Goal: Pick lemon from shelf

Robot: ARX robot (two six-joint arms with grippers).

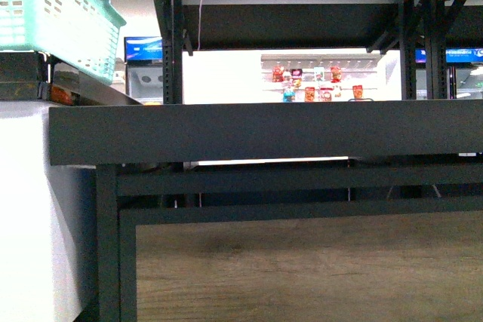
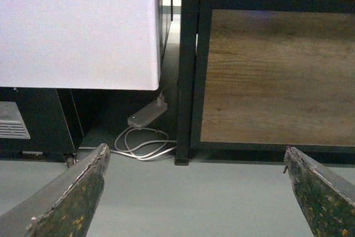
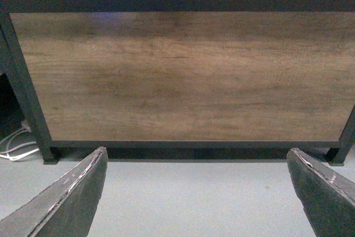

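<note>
Left gripper [image 2: 196,149] stands with jaws wide apart and empty, aimed low at the shelf's [image 1: 256,132] corner post [image 2: 187,65]. At right, the right gripper [image 3: 197,151], likewise spread and empty, squarely faces the wood panel [image 3: 183,76]. Lemon is not visible in any view: the tier's top is hidden behind its raised lip at 12 o'clock, above both grippers, so the nearer arm and the long axis cannot be judged.

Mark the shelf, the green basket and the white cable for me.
shelf [image 1: 256,132]: front view, middle of its front lip.
green basket [image 1: 75,16]: front view, its slatted side wall.
white cable [image 2: 140,147]: left wrist view, the coil on the floor.
</note>
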